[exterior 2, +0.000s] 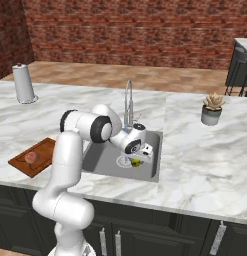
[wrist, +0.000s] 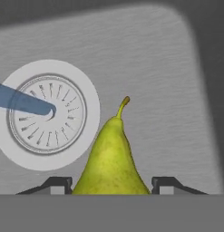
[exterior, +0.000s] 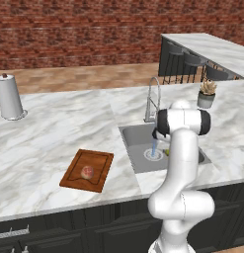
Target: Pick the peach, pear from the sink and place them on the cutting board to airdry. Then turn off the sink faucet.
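Note:
The yellow-green pear (wrist: 111, 158) lies on the floor of the grey sink (wrist: 177, 90), stem pointing away, right beside the white-ringed drain (wrist: 45, 113). My gripper (wrist: 111, 186) reaches down into the basin, its two fingertips pressed against the pear's sides, shut on it. From the right base view the gripper (exterior 2: 140, 155) sits just over the pear (exterior 2: 135, 162). Water runs from the chrome sink faucet (exterior: 153, 96) onto the drain. The pinkish peach (exterior: 86, 172) rests on the wooden cutting board (exterior: 74, 182) left of the sink (exterior: 133, 136).
A white paper-towel roll (exterior: 9, 98) stands at the far left of the marble counter. A small potted plant (exterior: 207, 95) sits right of the sink. Dark bar stools (exterior: 192, 62) line a second counter behind.

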Controlling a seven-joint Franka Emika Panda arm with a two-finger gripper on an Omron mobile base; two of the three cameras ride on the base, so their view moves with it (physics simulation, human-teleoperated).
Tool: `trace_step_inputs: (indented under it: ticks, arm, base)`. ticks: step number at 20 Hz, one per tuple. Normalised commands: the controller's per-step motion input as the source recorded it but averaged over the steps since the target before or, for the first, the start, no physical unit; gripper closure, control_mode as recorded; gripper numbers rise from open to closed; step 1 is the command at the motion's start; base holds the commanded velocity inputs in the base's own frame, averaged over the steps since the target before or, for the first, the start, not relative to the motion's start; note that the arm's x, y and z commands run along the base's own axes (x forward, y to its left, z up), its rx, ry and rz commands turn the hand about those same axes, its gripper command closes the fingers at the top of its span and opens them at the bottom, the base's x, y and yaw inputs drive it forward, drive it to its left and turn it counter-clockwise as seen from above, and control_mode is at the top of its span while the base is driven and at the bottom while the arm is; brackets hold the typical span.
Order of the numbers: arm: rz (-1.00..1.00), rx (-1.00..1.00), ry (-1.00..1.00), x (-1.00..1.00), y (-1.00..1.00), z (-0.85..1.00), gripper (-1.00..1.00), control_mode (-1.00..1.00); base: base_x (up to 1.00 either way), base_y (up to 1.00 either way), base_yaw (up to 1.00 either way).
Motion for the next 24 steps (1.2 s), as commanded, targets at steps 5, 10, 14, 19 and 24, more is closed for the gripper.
trace_step_inputs:
  ticks: [5,10,14,19,24]
  arm:
    - [0.0,0.0,0.0,-0.14,0.0,0.47,1.0,-1.0]
    - [0.0,0.0,0.0,-0.12,0.0,0.48,1.0,-1.0]
    - [0.0,0.0,0.0,-0.14,0.0,0.57,1.0,-1.0]
    - [0.0,0.0,0.0,-0.2,-0.06,0.55,1.0,-1.0]
    - [0.0,0.0,0.0,-0.29,-0.11,0.49,1.0,-1.0]
  base:
    - [0.0,0.0,0.0]
    - [0.0,0.0,0.0]
    - [0.0,0.0,0.0]
    - [0.0,0.0,0.0]
    - [0.0,0.0,0.0]
